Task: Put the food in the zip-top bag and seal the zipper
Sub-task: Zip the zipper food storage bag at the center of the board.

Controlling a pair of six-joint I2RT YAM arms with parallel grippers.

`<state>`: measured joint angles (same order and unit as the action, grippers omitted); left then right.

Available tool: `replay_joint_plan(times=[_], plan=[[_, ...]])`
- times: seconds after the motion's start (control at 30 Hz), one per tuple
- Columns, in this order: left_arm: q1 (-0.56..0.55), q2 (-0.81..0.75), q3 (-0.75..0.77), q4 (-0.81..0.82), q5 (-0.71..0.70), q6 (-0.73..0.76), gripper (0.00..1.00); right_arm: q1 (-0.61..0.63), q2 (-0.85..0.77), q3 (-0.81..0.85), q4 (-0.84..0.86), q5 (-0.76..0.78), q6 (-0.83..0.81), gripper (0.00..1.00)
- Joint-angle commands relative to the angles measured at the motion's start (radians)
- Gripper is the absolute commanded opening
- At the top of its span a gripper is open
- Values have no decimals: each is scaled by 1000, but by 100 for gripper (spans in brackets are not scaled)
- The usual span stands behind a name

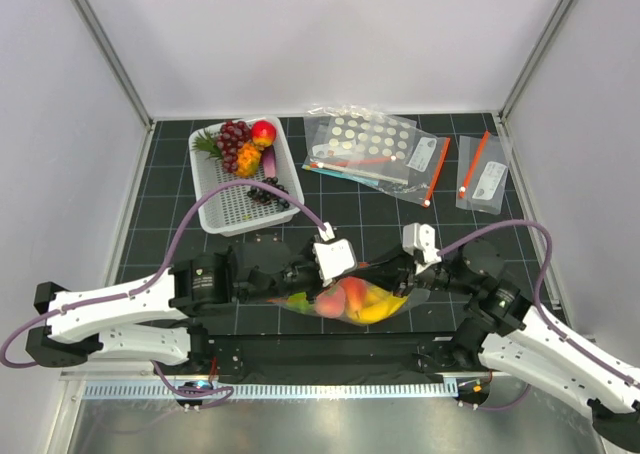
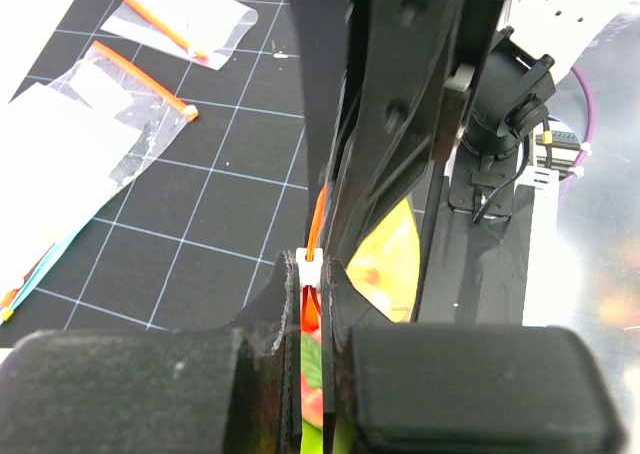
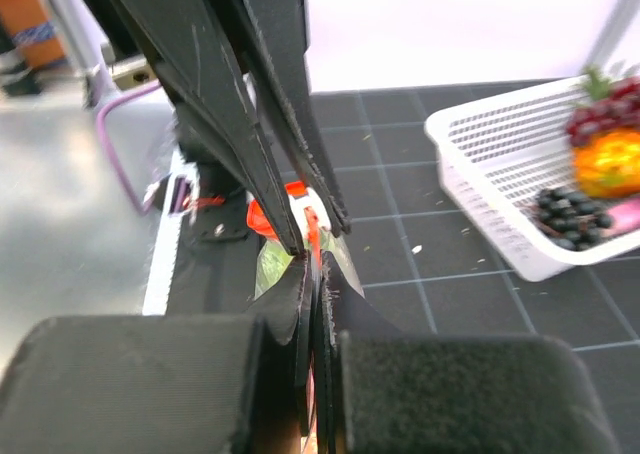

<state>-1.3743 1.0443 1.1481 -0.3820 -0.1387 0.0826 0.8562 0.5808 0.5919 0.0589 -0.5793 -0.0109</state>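
The zip-top bag (image 1: pixel 345 304) hangs from my grippers above the near middle of the mat with the food inside: a yellow banana (image 1: pixel 382 310), a pink peach (image 1: pixel 334 300) and a green piece (image 1: pixel 298 301). Its orange-red zipper (image 1: pixel 372 265) runs along the far edge. My left gripper (image 1: pixel 350 268) is shut on the zipper's white slider (image 2: pixel 312 266). My right gripper (image 1: pixel 388 270) is shut on the zipper strip (image 3: pixel 313 228) right beside it, fingertips almost touching the left ones. Yellow (image 2: pixel 395 259) and green (image 2: pixel 316 374) food shows through the bag in the left wrist view.
A white slotted basket (image 1: pixel 228 206) with grapes and other toy fruit stands at the back left and shows in the right wrist view (image 3: pixel 500 164). A dotted clear bag (image 1: pixel 365 139) and labelled clear bags (image 1: pixel 483 174) lie at the back right.
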Motion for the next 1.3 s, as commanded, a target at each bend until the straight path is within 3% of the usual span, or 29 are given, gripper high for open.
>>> replay_joint_plan(times=[0.0, 0.13, 0.4, 0.7, 0.9, 1.2, 1.27], plan=[[1, -14, 4, 9, -41, -3, 0, 0, -87, -32, 103, 149, 40, 1], [3, 20, 18, -4, -55, -3, 0, 0, -192, -84, 147, 332, 69, 1], [7, 22, 21, -11, -59, -6, 0, 1, -443, -181, 180, 1012, 111, 1], [11, 8, 18, -12, -68, -10, 0, 0, -562, -214, 174, 1473, 123, 1], [11, 13, 19, -15, -73, -10, 0, 1, -578, -221, 176, 1598, 135, 1], [11, -3, 12, -12, -79, -12, 1, 0, -553, -215, 183, 1430, 126, 1], [11, -4, 9, -6, -82, -10, 25, 0, -532, -210, 188, 1338, 127, 1]])
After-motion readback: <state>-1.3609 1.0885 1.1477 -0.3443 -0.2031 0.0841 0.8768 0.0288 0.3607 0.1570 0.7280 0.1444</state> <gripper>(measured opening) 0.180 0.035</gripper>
